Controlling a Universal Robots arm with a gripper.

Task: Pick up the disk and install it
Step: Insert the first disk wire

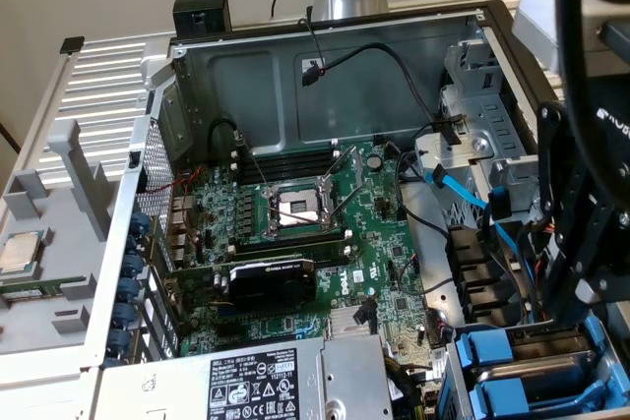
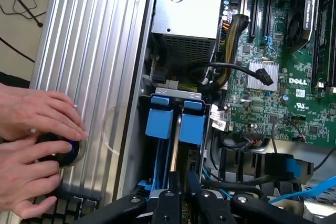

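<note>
**Q:** so where's the disk sitting right now?

**Me:** The disk (image 1: 536, 343) is down in the drive cage (image 1: 456, 366) at the corner of the open case, on the exterior view's right. It's in its blue carrier, with a second blue carrier in the slot right next to it. From my wrist I get the two blue handles (image 2: 159, 123) side by side.

**Q:** and your hand, got hold of it?

**Me:** My hand (image 2: 181, 199) is right at the cage mouth, fingers pulled almost together with just a sliver of gap. The tips are short of those two handles. Whether they're touching or pinching the carrier, honestly can't tell.

**Q:** anything else around?

**Me:** The power supply (image 1: 285, 381) is just beside the cage, with the motherboard (image 1: 325, 243) past that. A person's hands (image 2: 37, 145) rest on a ribbed silver panel (image 2: 94, 51), fingers around a black knob (image 2: 65, 150) with a blue light.
</note>
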